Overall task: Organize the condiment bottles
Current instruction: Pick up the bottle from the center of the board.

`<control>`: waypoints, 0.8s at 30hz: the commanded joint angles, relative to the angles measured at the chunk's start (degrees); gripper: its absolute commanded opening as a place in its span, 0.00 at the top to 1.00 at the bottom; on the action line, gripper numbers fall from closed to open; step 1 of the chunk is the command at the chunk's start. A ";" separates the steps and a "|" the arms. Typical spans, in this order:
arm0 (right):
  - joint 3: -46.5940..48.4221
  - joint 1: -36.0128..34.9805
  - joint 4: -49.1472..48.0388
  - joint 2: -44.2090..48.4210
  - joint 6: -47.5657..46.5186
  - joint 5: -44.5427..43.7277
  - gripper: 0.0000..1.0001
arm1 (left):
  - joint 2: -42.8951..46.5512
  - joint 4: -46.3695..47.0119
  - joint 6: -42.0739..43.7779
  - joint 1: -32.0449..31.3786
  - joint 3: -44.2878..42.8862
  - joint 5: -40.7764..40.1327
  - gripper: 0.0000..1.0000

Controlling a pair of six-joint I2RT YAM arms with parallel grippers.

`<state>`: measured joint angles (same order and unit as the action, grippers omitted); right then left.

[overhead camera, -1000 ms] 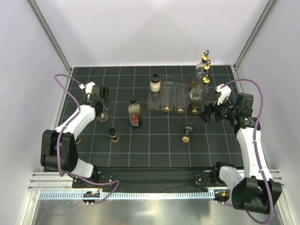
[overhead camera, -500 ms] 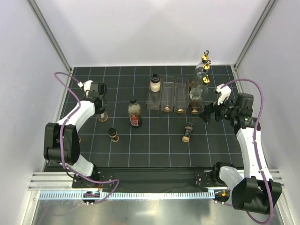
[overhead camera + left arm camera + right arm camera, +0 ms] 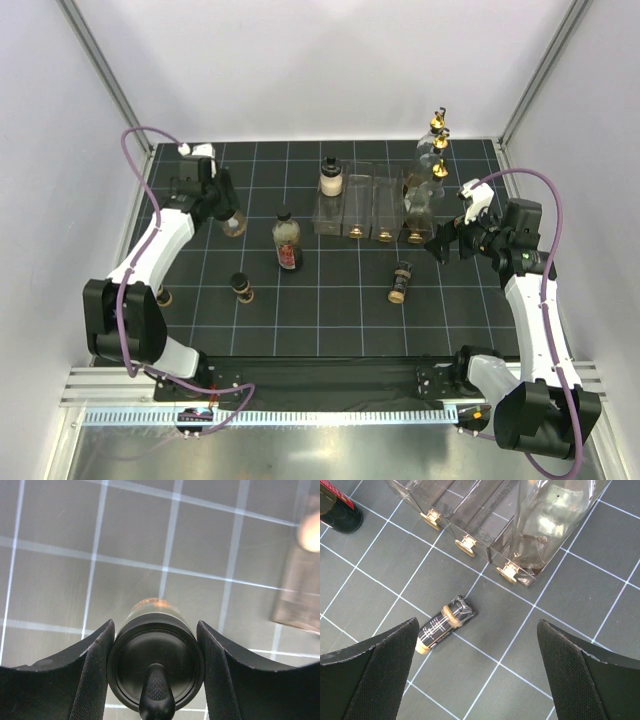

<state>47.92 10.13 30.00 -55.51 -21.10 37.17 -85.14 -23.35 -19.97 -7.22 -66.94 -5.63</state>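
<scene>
A small bottle point(image 3: 441, 624) lay on its side on the mat point(image 3: 560, 645) just before the clear rack point(image 3: 455, 510), under the right gripper point(image 3: 477, 621), its jaws wide apart. Farther left, the left gripper point(image 3: 155, 630) was clamped on an upright black-capped bottle point(image 3: 155, 662). Gold-spouted bottles point(image 3: 437, 152) stood at the rack's right end.

Mat point(image 3: 330, 300): dark grey with a white grid.
Arms point(image 3: 535, 310): white shells, black joints. Cables point(image 3: 522, 169): purple.
Rack point(image 3: 470, 515): clear, with gold front tabs.
Tall bottles point(image 3: 428, 155): clear glass, gold spouts.
Upright bottle point(image 3: 288, 240): dark, red label.
Lying bottle point(image 3: 442, 624): black, white stripes, tan band.
Capped bottle point(image 3: 156, 662): black cap, amber glass below.
Pale bottle point(image 3: 331, 182): cream body, black cap.
</scene>
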 commanded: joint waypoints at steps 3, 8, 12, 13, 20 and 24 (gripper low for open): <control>0.77 -0.02 -0.73 1.19 -1.04 0.01 0.00 | 0.60 1.91 6.34 0.19 -6.62 10.28 1.00; 0.77 0.06 -0.64 1.19 -1.22 0.10 0.00 | -1.08 0.94 7.40 0.19 -10.84 15.90 1.00; 0.77 0.06 -0.73 1.10 -1.31 0.10 0.00 | -2.65 0.15 8.01 0.10 -13.30 18.81 1.00; 0.77 0.06 -0.64 1.01 -1.31 0.10 0.00 | -2.83 -0.02 8.19 0.02 -13.74 19.42 1.00; 0.77 0.06 -0.64 0.93 -1.57 0.10 0.00 | -5.12 -1.43 10.30 -1.74 -17.78 22.06 1.00; 0.68 0.06 -0.56 0.93 -1.57 0.10 0.00 | -6.43 -1.78 11.17 -2.71 -19.37 22.68 1.00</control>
<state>47.92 10.13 30.04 -55.48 -22.13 37.17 -91.55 -26.15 -10.46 -9.13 -82.65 14.24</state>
